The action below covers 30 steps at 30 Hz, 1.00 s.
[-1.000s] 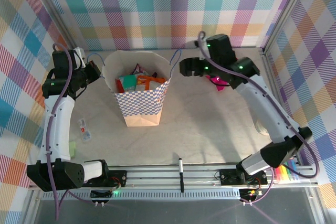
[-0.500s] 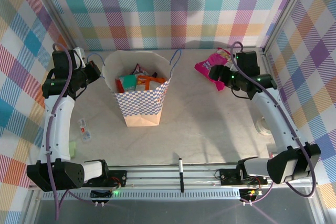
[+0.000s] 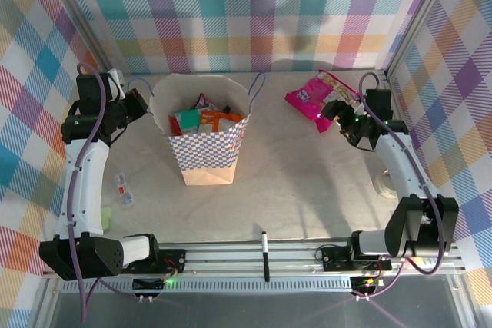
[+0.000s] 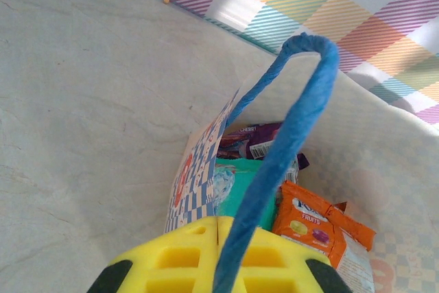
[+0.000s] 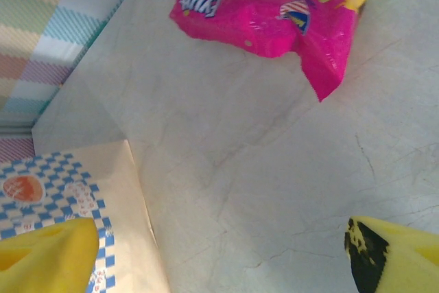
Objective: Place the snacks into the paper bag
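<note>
The right gripper (image 3: 332,110) had swung from the paper bag (image 3: 207,155), centre-left, to the pink snack packet (image 3: 310,97) lying upper right, fingers spread wide and empty for seemingly the last pickup, while the left gripper (image 4: 218,259) stayed pinched on the blue cord handle (image 4: 295,121).

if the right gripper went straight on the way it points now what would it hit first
Most likely the pink snack packet, lying just ahead of the open right gripper; depth is unclear, so its tips might graze the table first.
</note>
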Motion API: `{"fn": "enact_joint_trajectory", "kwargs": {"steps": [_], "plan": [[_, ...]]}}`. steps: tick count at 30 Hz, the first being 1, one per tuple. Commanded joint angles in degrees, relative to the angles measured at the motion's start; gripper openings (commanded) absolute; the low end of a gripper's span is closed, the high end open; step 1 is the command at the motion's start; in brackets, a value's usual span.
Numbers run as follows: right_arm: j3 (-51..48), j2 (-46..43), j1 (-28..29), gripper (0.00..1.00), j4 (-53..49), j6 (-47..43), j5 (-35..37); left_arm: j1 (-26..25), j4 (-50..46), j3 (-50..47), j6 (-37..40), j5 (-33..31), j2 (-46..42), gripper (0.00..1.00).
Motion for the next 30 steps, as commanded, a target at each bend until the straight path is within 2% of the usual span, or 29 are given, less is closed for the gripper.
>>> {"fn": "enact_joint_trajectory", "kwargs": {"steps": [1,16,30], "plan": [[-1.6,2.8,-0.3,0.93,5.4,2.3,-4.3,0.6,-1.9,1.9,0.7,0.4,-0.1,0.05],[1.2,20.5,-2.9,0.93,17.6,5.9,-10.9,0.6,-2.1,1.6,0.5,0.4,0.6,0.06],[8.5,31.4,-3.9,0.91,18.4,6.4,-12.1,0.6,-2.5,2.3,0.5,-0.2,1.7,0.06]]}}
